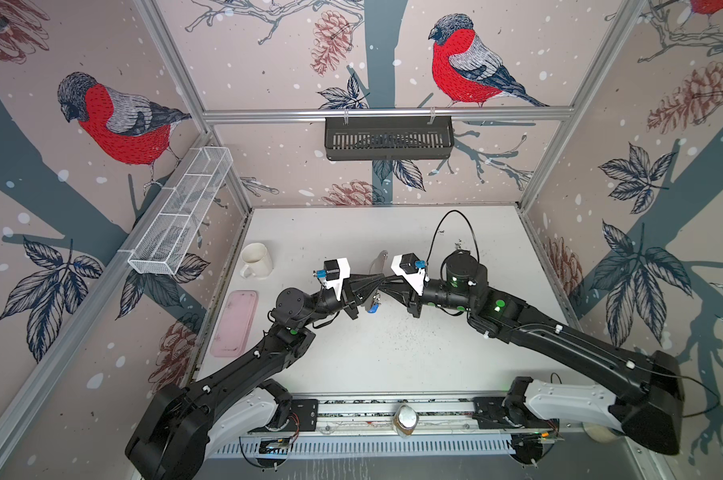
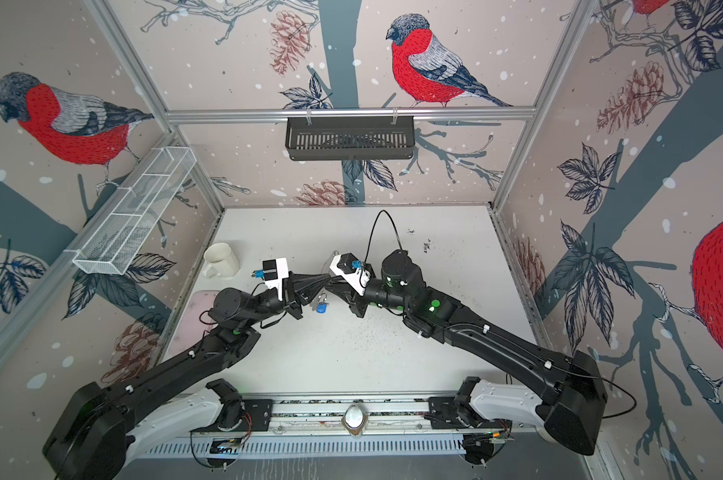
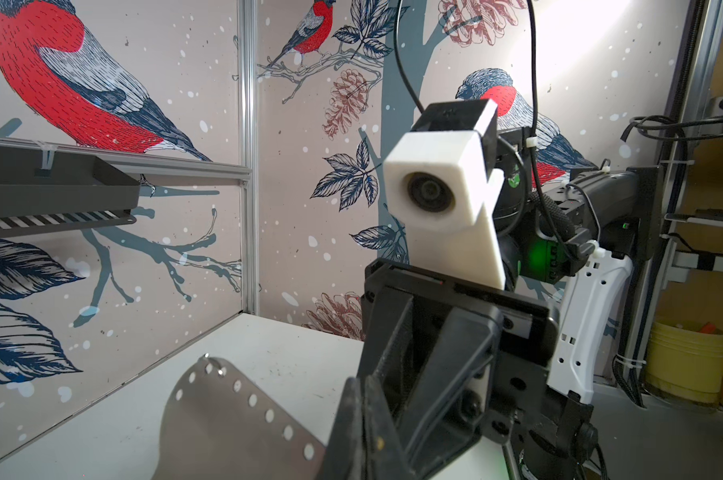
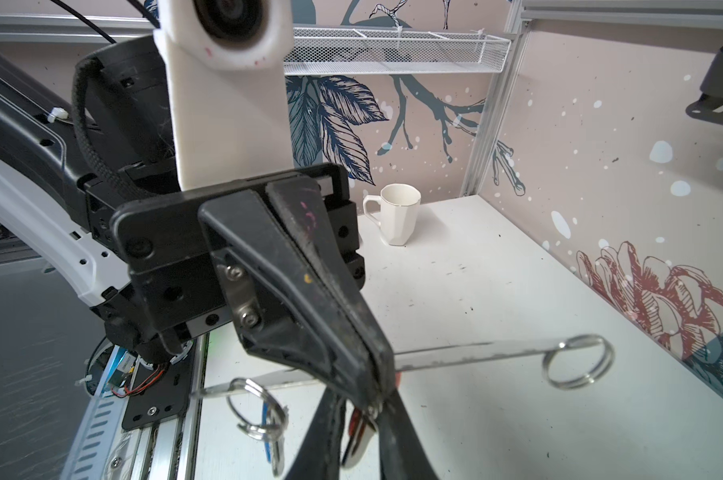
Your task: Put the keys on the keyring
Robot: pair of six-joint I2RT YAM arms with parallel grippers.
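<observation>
With left gripper (image 4: 381, 395) clamped on the keyring holder (image 3: 227, 419) and right gripper (image 4: 366, 419) still part open around the red-tagged key (image 4: 357, 442), steady the holder and thread slowly onto the bare split ring (image 4: 578, 361).

A white table (image 1: 393, 365) (image 2: 351, 365) fills the floor of both top views. At about 10 o'clock, near its left edge, a white mug (image 1: 257, 258) (image 2: 222, 258) stands upright with its handle toward 7 o'clock. At about 8 o'clock a flat pink tray (image 1: 235, 324) lies along the same edge, apart from the mug. Fine dark specks (image 1: 393, 328) dot the middle.
</observation>
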